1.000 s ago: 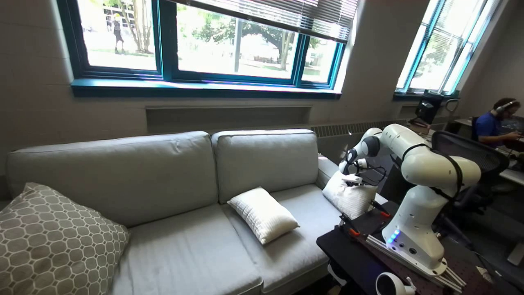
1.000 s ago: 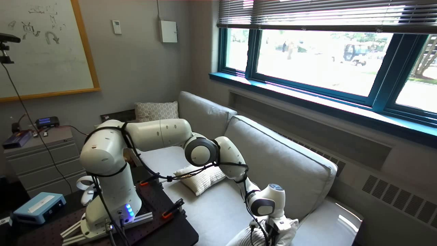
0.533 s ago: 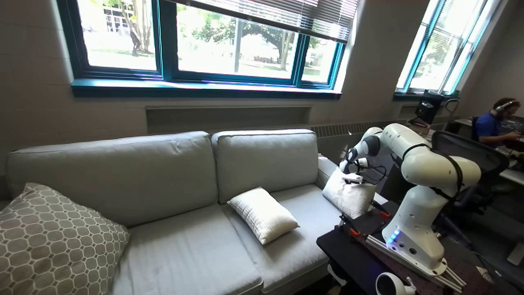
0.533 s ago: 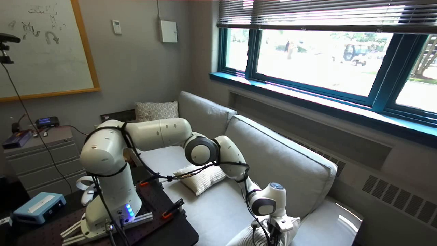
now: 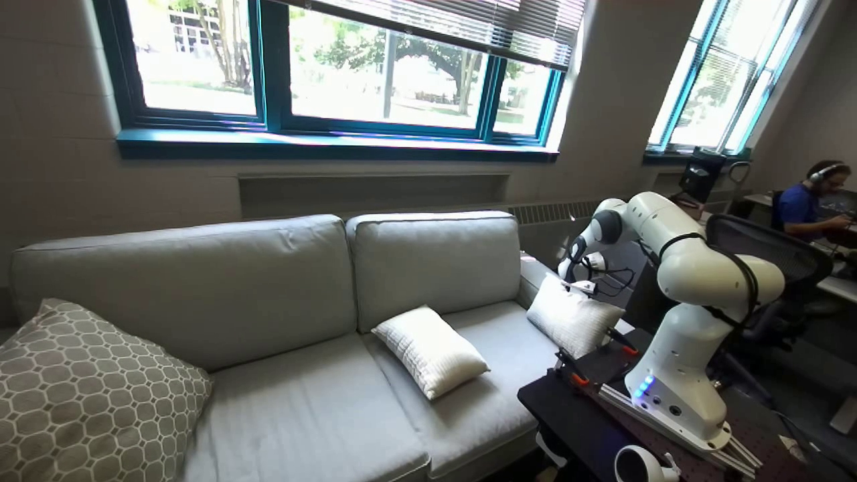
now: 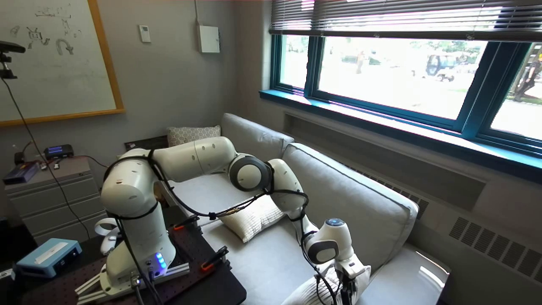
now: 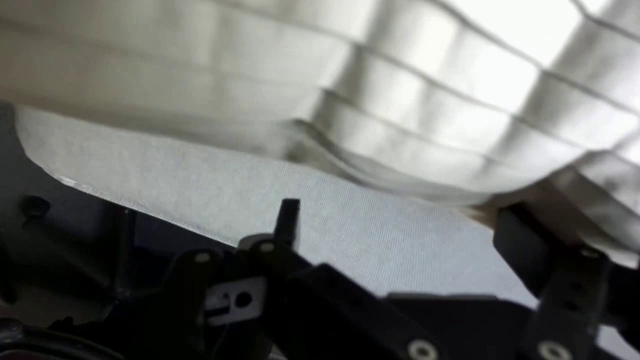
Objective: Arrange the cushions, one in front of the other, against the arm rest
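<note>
One cream-white cushion [image 5: 576, 320] leans at the sofa's right end against the arm rest [image 5: 533, 278]. The same quilted cushion [image 7: 425, 90] fills the top of the wrist view. My gripper [image 7: 397, 217] is open at its upper edge, its fingers wide apart. Between them shows pale grey upholstery; whether that is arm rest or seat I cannot tell. The other cream-white cushion [image 5: 432, 351] lies flat on the seat, apart from the leaning one. My arm partly covers this flat cushion [image 6: 254, 218] in an exterior view, where the arm rest [image 6: 408, 271] shows beyond the hand.
A large grey-beige patterned cushion [image 5: 100, 395] rests at the sofa's far end. The black table [image 5: 552, 402] carrying my base stands close against the seat front, with clamps [image 5: 572, 368] on its edge. A tall back cushion [image 5: 438, 261] rises behind the seat.
My gripper has opened and let go of the leaning cushion, whose right corner has spread outward. The hand has tilted and the arm has risen slightly. The flat cushion has stayed put.
</note>
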You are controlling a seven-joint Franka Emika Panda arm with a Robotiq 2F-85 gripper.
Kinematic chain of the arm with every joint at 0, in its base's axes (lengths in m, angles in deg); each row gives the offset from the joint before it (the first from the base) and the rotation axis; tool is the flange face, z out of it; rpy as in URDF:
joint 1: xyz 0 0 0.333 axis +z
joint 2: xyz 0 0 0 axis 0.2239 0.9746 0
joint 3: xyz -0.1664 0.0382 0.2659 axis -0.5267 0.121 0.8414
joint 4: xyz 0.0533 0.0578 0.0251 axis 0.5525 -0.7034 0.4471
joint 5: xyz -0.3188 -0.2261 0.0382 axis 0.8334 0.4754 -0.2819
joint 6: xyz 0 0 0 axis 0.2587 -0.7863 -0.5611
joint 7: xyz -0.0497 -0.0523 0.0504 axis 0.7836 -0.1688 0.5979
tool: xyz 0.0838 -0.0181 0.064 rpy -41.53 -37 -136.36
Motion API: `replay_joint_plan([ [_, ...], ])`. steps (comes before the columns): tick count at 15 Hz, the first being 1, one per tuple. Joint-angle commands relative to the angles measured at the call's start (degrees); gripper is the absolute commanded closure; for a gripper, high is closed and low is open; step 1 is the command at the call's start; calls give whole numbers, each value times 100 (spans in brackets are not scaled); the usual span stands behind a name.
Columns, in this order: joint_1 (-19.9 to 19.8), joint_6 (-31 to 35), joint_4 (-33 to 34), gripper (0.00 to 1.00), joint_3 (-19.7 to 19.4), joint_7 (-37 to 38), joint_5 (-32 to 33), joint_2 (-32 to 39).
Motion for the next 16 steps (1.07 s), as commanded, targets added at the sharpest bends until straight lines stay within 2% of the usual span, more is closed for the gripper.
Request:
replay_joint_plan([
  [1, 355, 826, -1098, 0, -119, 163, -74, -673],
  [4, 563, 1442, -1654, 0, -184, 187, -125, -989],
  [5, 723, 1598, -1781, 0, -266, -151, -591, -1021],
  [9, 1107, 2450, -2540, 0, -249, -631, -1196, -1481],
  [11, 1146, 2980, -2936, 0, 39, -1135, -1269, -1813],
  [13, 991, 3468, -3293, 0, 579, -1726, -1034, -2171],
  [16, 893, 3307, -3388, 0, 1225, -2267, -727, -2498],
])
